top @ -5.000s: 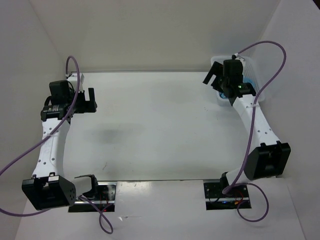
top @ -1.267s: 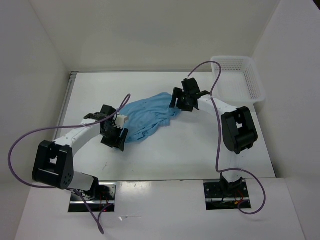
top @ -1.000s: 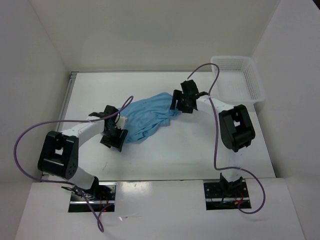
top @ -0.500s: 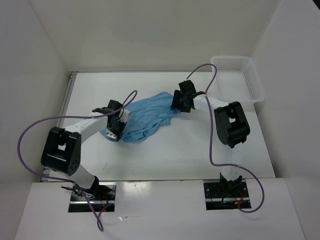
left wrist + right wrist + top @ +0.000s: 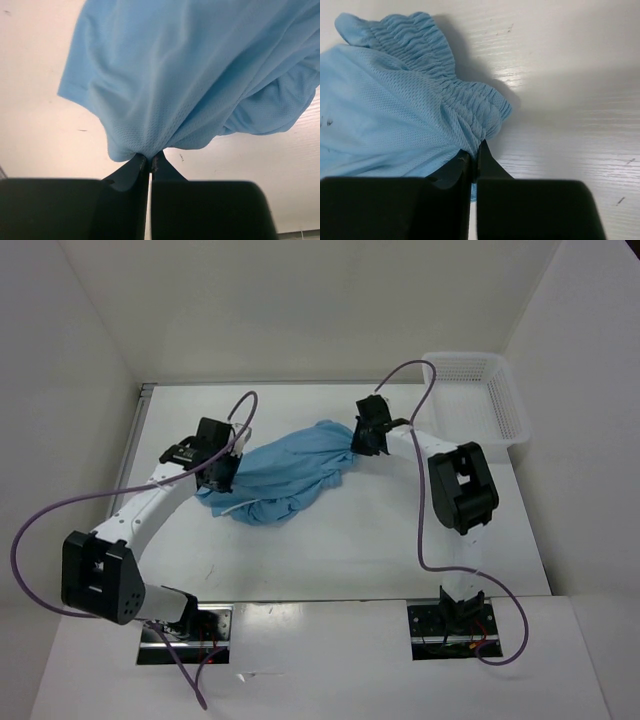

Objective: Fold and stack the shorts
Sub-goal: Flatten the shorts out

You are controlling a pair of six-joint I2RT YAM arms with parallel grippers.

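While the left claw is clamped on a bunched edge of the shorts and the right claw on their elastic waistband, the garment sits crumpled mid-tabletop. No fold is made; flattening, folding and stacking are left.

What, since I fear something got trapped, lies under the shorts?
Beneath the lifted edge of the shorts, the left wrist view shows white table. The bunched middle covers whatever lies under it.

We see the shorts as soft matt cloth, finely meshed, the waistband ribbed. The desk looks white, wood-grained, faintly glossy. The basket is white plastic mesh.
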